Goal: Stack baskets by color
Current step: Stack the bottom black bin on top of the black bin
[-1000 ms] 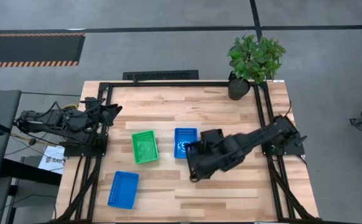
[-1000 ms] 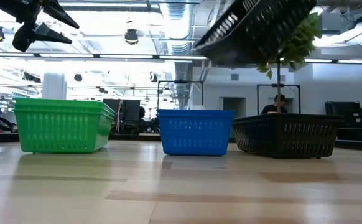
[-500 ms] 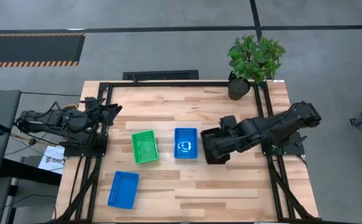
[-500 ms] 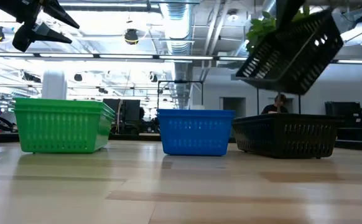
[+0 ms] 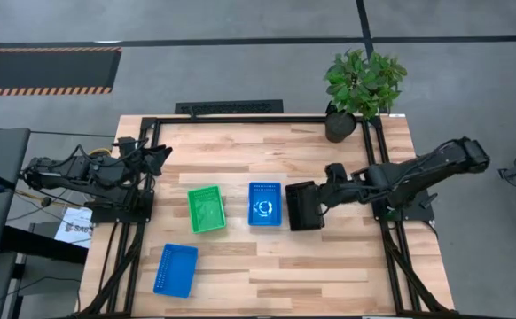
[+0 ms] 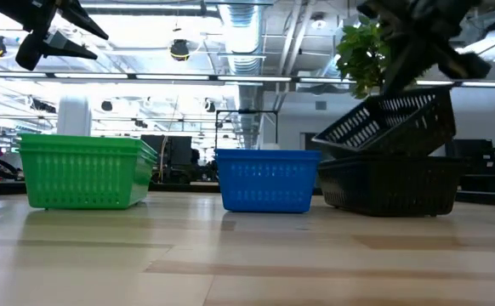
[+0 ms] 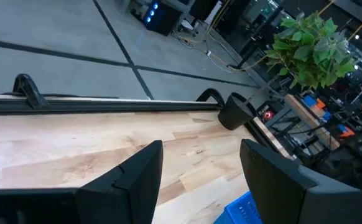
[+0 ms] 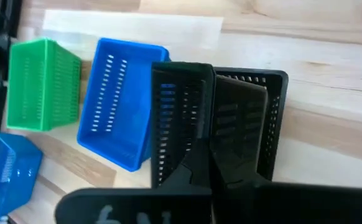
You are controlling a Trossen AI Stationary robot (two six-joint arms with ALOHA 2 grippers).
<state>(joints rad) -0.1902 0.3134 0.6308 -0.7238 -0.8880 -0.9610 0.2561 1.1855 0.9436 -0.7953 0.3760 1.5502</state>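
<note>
With the right hand (image 5: 327, 197) clamped on the tilted black basket (image 6: 392, 125), level it squarely over the lower black basket (image 6: 389, 184) before releasing; left hand (image 7: 199, 171) waits apart.

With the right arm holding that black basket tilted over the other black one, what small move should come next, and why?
Probably level it and lower it. The right gripper is shut on the upper black basket, whose one end sits on the lower black basket while the other rides high, so it is not yet nested.
</note>
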